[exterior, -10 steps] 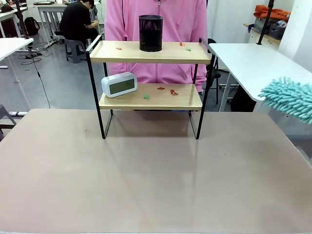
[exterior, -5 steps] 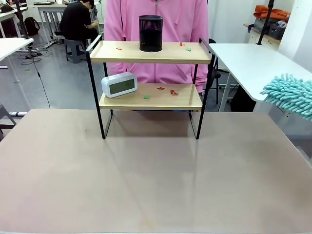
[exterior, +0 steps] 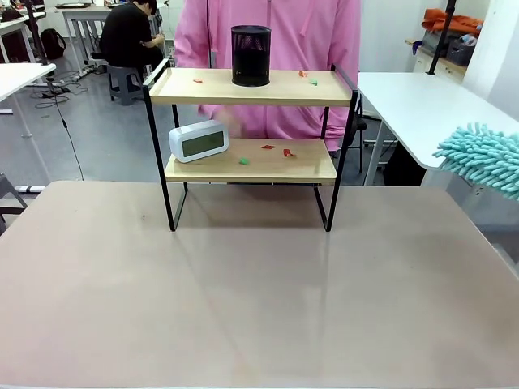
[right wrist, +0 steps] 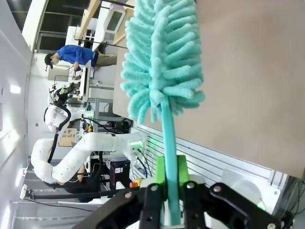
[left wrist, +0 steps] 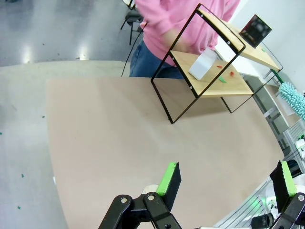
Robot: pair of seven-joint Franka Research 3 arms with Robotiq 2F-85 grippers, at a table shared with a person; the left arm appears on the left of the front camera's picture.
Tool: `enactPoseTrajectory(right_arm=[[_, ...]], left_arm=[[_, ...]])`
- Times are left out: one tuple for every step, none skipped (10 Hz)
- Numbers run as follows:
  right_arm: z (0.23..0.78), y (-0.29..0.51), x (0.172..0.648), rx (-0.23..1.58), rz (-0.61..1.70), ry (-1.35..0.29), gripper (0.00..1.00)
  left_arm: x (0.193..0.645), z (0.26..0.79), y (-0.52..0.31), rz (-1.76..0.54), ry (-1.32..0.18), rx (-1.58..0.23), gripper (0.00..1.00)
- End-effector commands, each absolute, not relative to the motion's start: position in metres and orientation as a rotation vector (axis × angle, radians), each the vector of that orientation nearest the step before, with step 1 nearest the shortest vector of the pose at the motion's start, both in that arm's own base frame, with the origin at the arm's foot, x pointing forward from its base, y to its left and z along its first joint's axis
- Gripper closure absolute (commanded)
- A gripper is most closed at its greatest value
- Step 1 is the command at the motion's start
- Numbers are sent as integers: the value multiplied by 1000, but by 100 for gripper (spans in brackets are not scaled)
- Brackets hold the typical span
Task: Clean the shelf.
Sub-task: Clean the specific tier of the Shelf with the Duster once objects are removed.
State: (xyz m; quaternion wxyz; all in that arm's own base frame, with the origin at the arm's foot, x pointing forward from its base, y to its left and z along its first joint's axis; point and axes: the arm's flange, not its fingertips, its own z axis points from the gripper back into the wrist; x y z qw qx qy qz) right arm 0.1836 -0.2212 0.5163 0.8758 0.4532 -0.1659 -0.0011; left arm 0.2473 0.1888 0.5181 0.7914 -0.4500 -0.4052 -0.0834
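The shelf (exterior: 268, 96) stands at the far side of the beige table; the left wrist view has the shelf (left wrist: 238, 88) tilted. Small red and green scraps (exterior: 268, 147) lie on both boards. A black mesh cup (exterior: 250, 55) stands on the top board and a white clock (exterior: 199, 141) on the lower one. My right gripper (right wrist: 170, 174) is shut on the handle of a teal fluffy duster (right wrist: 162, 57), whose head (exterior: 482, 158) hangs at the table's right edge, well apart from the shelf. My left gripper (left wrist: 226, 183) is open, above the table's near left part.
A person in a pink top (exterior: 276, 32) stands right behind the shelf, with a blurred hand (exterior: 231, 121) near the clock. A white table (exterior: 422, 105) stands to the right. The beige table (exterior: 243, 284) is bare in front of the shelf.
The duster head rose slightly and then held still. The person shifted to the right, and a hand came in behind the lower board near the clock.
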Motion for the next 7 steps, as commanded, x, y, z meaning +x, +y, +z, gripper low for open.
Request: enactPoseTrajectory(right_arm=[[520, -220, 184, 943, -5, -347, 100], [520, -220, 184, 943, -5, -347, 100], [520, -220, 184, 943, -5, -347, 100], [520, -220, 184, 943, -5, -347, 100], [520, -220, 184, 943, -5, -347, 100], [520, -220, 184, 943, -5, -347, 100], [520, -220, 184, 943, -5, -347, 100]], left_arm=[[249, 519, 187, -196, -893, -974, 0], [249, 519, 187, -196, -893, -974, 0], [249, 519, 187, -196, -893, -974, 0], [249, 519, 187, -196, -893, -974, 0], [249, 519, 187, -196, -893, -974, 0], [249, 519, 187, -196, -893, -974, 0], [249, 519, 187, -196, -893, -974, 0]])
